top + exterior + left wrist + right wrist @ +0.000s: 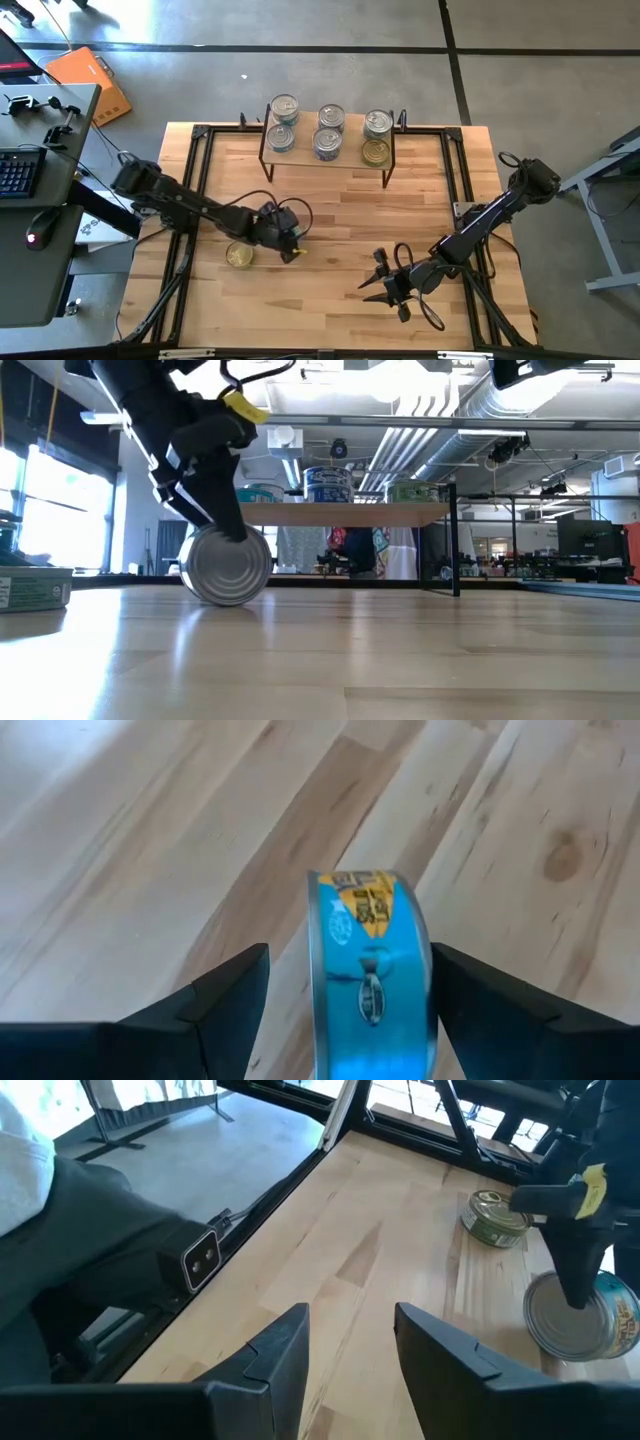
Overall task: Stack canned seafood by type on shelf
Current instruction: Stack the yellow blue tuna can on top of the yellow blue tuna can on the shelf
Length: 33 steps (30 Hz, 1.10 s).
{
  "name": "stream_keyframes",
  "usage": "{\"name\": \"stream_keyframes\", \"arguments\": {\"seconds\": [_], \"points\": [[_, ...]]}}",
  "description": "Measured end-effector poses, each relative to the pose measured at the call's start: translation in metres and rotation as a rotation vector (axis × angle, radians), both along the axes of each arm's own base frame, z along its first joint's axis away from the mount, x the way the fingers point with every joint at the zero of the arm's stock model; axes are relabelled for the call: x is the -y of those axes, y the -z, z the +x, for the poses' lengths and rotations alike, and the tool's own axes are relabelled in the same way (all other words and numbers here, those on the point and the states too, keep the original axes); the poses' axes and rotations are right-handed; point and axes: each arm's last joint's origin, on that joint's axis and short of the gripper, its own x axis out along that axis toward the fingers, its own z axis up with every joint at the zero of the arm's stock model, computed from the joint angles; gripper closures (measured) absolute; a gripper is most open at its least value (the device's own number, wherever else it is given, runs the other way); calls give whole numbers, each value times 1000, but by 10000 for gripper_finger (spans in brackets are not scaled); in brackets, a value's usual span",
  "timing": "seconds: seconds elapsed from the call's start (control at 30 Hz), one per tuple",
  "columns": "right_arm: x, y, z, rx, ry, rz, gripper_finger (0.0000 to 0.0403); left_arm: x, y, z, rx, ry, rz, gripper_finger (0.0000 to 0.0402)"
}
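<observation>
Table: upended tin between jaws.

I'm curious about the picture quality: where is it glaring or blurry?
Low view: bright ceiling lights and windows glare behind the shelf. Left wrist view: the blue can between the left pincer fingers looks soft, close up. High view: evenly lit.

A shiny silver metal tin, wrapped in a glossy blue-and-yellow printed label, stands on edge on a smooth, pale wooden tabletop with visible grain and knots. The left gripper's fingers look like matt black plastic. Behind, a light-wood shelf stands on thin black metal legs.
</observation>
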Motion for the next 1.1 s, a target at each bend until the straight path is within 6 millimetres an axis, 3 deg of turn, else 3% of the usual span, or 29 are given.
{"name": "stream_keyframes", "arguments": {"seconds": [0.17, 0.37, 0.43, 0.57, 0.73, 0.9, 1.0, 1.1], "points": [[0, 0, 0, 0, 0, 0, 261, -1, 1, 3, -9, 57, -10, 164], [0, 0, 0, 0, 1, 3, 261, 1, -1, 6, -13, 184, 15, 279], [0, 0, 0, -5, 7, 16, 261, 3, -8, 6, -13, 242, 23, 287], [0, 0, 0, -9, 10, 21, 261, 12, -50, 9, 4, 367, 165, 287], [0, 0, 0, -9, 10, 19, 261, 12, -99, -2, -162, 509, 607, 287], [0, 0, 0, -10, 10, 21, 261, -19, -123, -9, -377, 437, 1000, 287], [0, 0, 0, -10, 10, 21, 261, -50, -130, -10, -456, 383, 1011, 287], [0, 0, 0, -9, 10, 20, 261, -88, -131, -10, -479, 335, 918, 287]]}}
